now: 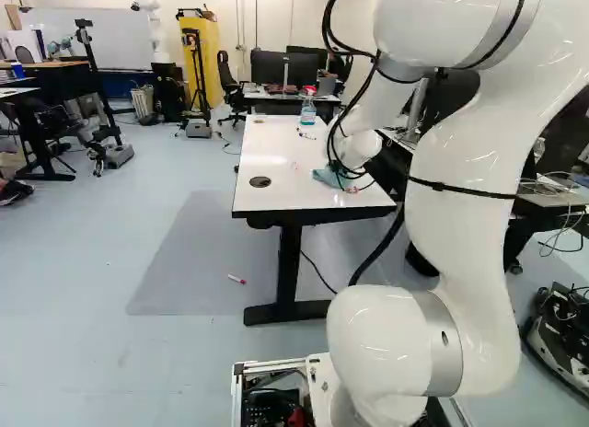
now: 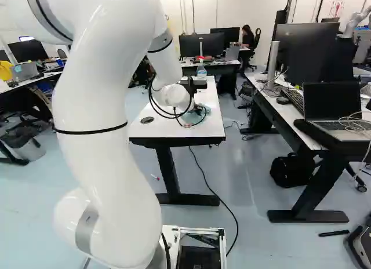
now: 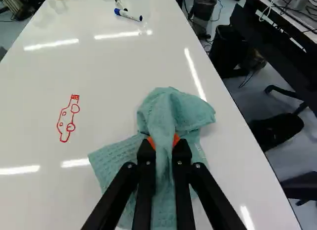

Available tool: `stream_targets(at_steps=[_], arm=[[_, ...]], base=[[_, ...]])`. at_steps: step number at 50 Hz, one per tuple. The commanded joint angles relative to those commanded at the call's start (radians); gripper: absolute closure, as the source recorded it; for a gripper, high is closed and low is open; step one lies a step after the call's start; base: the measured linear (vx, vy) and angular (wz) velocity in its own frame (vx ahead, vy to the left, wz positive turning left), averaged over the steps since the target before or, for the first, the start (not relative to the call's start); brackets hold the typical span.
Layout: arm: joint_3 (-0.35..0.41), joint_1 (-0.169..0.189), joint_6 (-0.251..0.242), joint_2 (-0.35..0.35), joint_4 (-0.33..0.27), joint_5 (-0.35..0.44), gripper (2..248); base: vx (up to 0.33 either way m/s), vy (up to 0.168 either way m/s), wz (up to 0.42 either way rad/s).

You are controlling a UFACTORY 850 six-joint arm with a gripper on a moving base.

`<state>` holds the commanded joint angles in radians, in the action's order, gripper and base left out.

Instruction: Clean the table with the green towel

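In the right base view my gripper [image 2: 197, 111] is low over the white table [image 2: 162, 128], partly hidden by cables and the wrist. The wrist view shows the gripper [image 3: 163, 143] shut on a raised fold of the green towel [image 3: 171, 111], its orange pads on both sides of the fold. The rest of the cloth, pale teal, spreads on the tabletop around and beneath the fingers. A red outline drawing [image 3: 68, 118] marks the white surface beside the towel. In the left base view the towel [image 1: 329, 177] lies near the table's closer end.
Beyond the towel, a blue-capped marker [image 3: 128, 14] and a smaller one lie on the table. A spray bottle [image 1: 308, 107] stands at its far end. A desk with a laptop [image 2: 333, 109] is on the right. A red marker [image 1: 236, 279] lies on the floor.
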<state>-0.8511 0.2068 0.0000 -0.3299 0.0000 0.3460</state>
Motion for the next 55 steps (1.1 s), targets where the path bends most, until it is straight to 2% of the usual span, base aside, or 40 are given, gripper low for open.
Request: stream_targets(at_steps=[15, 30, 42, 55], arm=[[0.053, 0.032, 0.0, 0.043, 0.0, 0.0, 206], [0.129, 0.041, 0.0, 0.108, 0.0, 0.0, 206], [0.173, 0.019, 0.0, 0.145, 0.0, 0.0, 206], [0.167, -0.022, 0.0, 0.14, 0.0, 0.0, 206]], base=[[0.0, 0.0, 0.0], [0.0, 0.0, 0.0], [0.0, 0.0, 0.0], [0.0, 0.0, 0.0]])
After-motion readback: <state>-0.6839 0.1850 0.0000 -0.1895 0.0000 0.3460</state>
